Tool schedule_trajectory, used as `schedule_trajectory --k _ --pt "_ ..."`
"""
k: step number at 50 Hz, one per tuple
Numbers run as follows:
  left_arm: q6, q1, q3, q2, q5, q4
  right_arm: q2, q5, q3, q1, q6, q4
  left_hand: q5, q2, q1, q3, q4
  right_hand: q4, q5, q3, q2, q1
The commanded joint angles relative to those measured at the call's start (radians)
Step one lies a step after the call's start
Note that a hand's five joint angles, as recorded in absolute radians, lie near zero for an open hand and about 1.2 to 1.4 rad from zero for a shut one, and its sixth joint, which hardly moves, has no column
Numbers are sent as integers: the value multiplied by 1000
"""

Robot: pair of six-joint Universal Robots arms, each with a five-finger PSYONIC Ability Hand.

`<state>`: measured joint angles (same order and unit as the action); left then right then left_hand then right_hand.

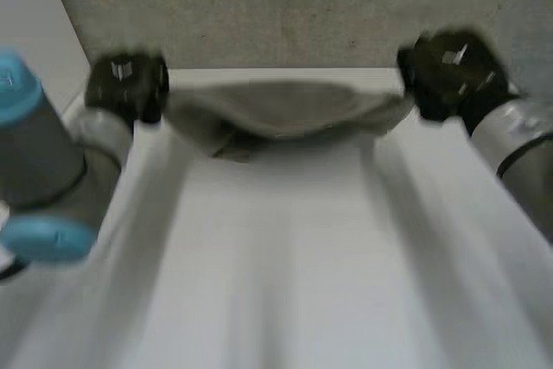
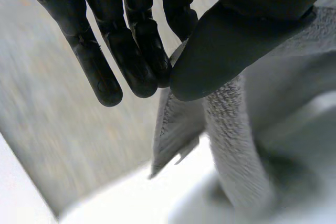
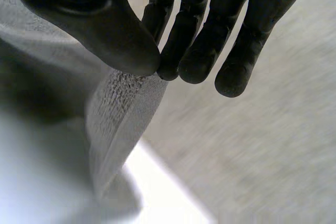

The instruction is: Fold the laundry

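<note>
Currently the grey towel (image 1: 285,110) hangs stretched between the 2 hands over the far end of the white table (image 1: 285,274). Its top edge runs almost level from hand to hand, and its middle sags in a shallow curve. A darker fold droops lowest on the side nearer the left hand. The head view does not settle whether that fold touches the table.

The left hand (image 1: 128,85) holds the towel's left end. In the left wrist view this hand (image 2: 236,45) has its thumb pressed down on the terry edge of the towel (image 2: 231,129), pinning it against the nearly straight fingers (image 2: 131,61), which lie close together. A hemmed flap hangs just below the pinch.

The right hand (image 1: 449,71) holds the opposite end. In the right wrist view this hand (image 3: 100,24) brings its thumb tip against its fingertips (image 3: 197,56), with the towel's edge (image 3: 121,114) caught between them. From there the cloth falls away under the thumb.

Both hands sit at about the same height, well apart, with the towel spanning the gap. The left arm (image 1: 43,170) and the right arm (image 1: 518,149) reach in along the table's 2 sides. Beyond the table's far edge stands a speckled grey wall (image 1: 285,6).
</note>
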<state>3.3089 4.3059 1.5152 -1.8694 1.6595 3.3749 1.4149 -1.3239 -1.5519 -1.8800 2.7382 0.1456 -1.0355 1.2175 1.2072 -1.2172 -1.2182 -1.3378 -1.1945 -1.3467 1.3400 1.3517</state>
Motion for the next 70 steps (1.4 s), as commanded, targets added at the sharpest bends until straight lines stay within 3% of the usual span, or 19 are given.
schedule_trajectory --k 1,5,14,17,18,19,21,22,24,36,49,51,52,56,57,59,63,65,70 --pt "40 8 350 16 -81 9 -66 6 -123 9 -199 -161 -186 179 189 -179 -178 -58 -27 -50 56 45" --pt "89 6 480 7 -112 9 -73 6 -191 12 -255 -164 -186 179 189 -179 -178 -58 -27 -50 56 45" --pt "173 -23 528 38 -113 -2 -57 8 -301 16 -288 -153 -140 132 143 -133 -131 -58 -27 -50 56 45" --pt "176 -26 523 72 -113 -2 -54 8 -321 24 -285 -135 66 -73 -63 73 74 -58 -27 -50 56 45" --pt "176 -26 520 81 -113 -2 -53 6 -329 31 -285 -123 229 -236 -226 236 237 -58 -27 -50 56 45" --pt "176 -26 520 81 -113 -2 -53 6 -329 32 -285 -123 230 -238 -227 237 238 -58 -27 -50 56 45" --pt "178 -26 507 87 -113 -2 -51 3 -344 44 -287 -94 703 -711 -701 711 712 -58 -27 -50 56 45" --pt "178 -26 507 87 -113 -2 -51 3 -344 44 -287 -93 706 -713 -703 713 714 -58 -27 -50 56 45" --pt "179 -26 478 101 -112 -2 -51 0 -350 50 -290 -75 925 -933 -922 932 933 -58 -27 -50 56 45" --pt "178 -20 315 130 -115 9 -60 -1 -389 88 -296 -11 973 -980 -970 980 981 -58 -27 -50 56 45" --pt "179 12 203 4 -124 8 -45 9 -412 150 -272 37 979 -986 -976 986 987 -58 -27 -50 56 45" --pt "179 49 209 -8 -174 8 -15 9 -424 147 -241 42 967 -975 -964 974 975 404 436 413 -406 -418" --pt "179 49 209 -8 -175 8 -14 9 -424 147 -241 42 967 -975 -964 974 975 407 439 416 -409 -421" --pt "181 119 211 -14 -311 4 25 12 -424 137 -120 35 932 -939 -929 939 940 811 843 820 -814 -825" --pt "181 120 211 -14 -311 4 26 12 -424 137 -120 35 932 -939 -929 939 940 812 844 821 -815 -826" --pt "185 170 206 -23 -413 6 38 20 -422 133 -48 34 839 -846 -836 846 847 877 908 886 -879 -891" --pt "222 224 206 -53 -515 8 68 34 -430 128 -14 42 785 -793 -782 792 793 886 917 895 -888 -900" --pt "300 267 206 -89 -602 8 72 37 -433 125 -12 43 771 -778 -768 778 779 886 917 895 -888 -900" --pt "426 316 210 -151 -693 4 65 40 -435 127 -14 43 744 -752 -741 751 752 886 917 895 -888 -900"
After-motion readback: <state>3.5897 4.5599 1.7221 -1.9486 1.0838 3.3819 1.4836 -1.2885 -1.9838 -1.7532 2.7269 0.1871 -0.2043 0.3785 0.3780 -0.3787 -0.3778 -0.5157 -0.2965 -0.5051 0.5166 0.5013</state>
